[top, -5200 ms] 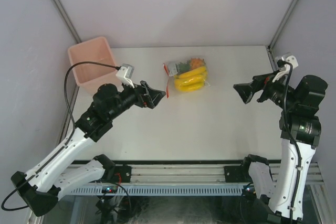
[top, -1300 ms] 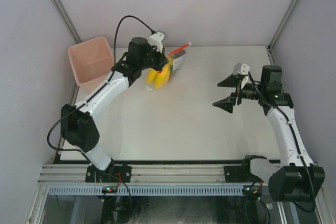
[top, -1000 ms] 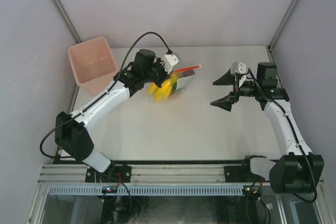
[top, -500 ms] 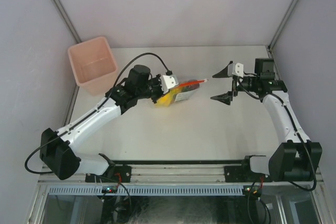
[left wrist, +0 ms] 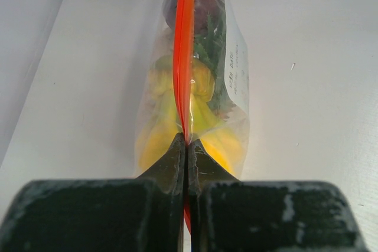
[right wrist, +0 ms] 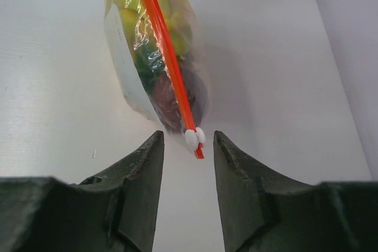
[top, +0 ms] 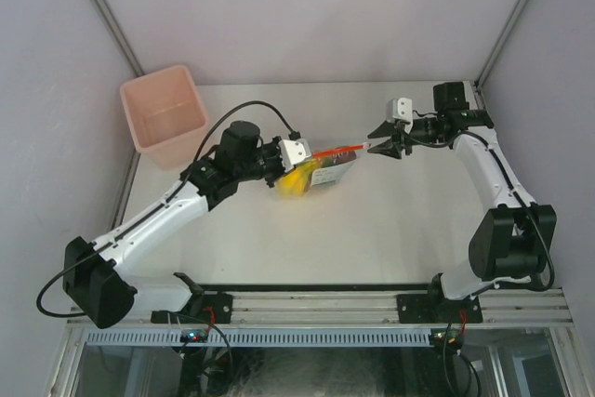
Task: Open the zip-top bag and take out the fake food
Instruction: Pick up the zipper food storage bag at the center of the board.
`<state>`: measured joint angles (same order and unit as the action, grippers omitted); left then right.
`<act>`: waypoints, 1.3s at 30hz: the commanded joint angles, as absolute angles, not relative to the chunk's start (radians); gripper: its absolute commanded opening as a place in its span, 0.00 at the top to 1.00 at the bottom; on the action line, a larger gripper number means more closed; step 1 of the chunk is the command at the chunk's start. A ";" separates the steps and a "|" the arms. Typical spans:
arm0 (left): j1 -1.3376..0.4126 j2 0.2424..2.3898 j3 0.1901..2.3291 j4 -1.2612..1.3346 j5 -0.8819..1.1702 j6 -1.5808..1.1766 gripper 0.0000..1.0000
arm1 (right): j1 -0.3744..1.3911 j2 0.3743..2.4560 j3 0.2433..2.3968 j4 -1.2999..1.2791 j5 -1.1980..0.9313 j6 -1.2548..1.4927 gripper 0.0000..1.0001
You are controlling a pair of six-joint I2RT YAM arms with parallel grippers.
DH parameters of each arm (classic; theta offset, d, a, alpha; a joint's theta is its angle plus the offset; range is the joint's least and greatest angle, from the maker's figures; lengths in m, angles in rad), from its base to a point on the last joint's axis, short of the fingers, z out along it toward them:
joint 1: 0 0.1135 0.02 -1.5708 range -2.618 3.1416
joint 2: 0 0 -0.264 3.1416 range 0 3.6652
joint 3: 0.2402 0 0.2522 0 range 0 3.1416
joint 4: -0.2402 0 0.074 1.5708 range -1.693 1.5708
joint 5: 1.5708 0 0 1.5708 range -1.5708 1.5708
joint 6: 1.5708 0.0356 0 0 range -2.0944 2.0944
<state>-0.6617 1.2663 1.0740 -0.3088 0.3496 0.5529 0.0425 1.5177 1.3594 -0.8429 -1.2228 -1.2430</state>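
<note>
While the left gripper (top: 294, 159) is clamped shut on the near-left end of the red-orange zip strip (top: 338, 150), the zip-top bag (top: 327, 168) hangs edge-up below it, roughly mid-table and a bit toward the far side.

Left wrist view: left gripper (left wrist: 186, 143) has both fingers pressed together on the zip strip (left wrist: 184, 57), no gap visible. The zip-top bag (left wrist: 235, 87) runs straight away from the camera with the strip on top.

Right gripper (top: 376, 144) sits at the strip's other end, jaws apart. In the right wrist view the right gripper (right wrist: 186, 138) straddles the white slider tab (right wrist: 194, 138) at the tip of the zip strip (right wrist: 160, 42). Tab is between the fingers, just beside both; can't confirm contact.

Fake food is all inside the bag:
- yellow banana bunch (top: 296, 179) at the left-gripper end, also seen at (left wrist: 204, 107)
- green leafy bit (left wrist: 214, 42) in the middle
- dark round piece (right wrist: 172, 101) at the right-gripper end

Strip looks shut along its full visible length. Can't tell whether the bag's bottom touches the table (top: 372, 230).

Pink bin (top: 164, 118) is at the far left corner, well apart from the bag.
</note>
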 commanded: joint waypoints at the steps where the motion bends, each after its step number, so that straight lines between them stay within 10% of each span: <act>1: -0.666 1.217 1.058 -0.235 0.381 0.569 1.00 | 0.053 1.529 1.393 -0.941 -1.219 -1.333 0.63; 25: -0.666 1.201 1.054 -0.236 0.377 0.578 1.00 | 0.095 1.656 1.522 -1.127 -1.175 -1.438 0.59; 39: -0.666 1.208 1.059 -0.217 0.326 0.555 0.92 | 0.094 1.613 1.517 -1.216 -1.184 -1.484 1.00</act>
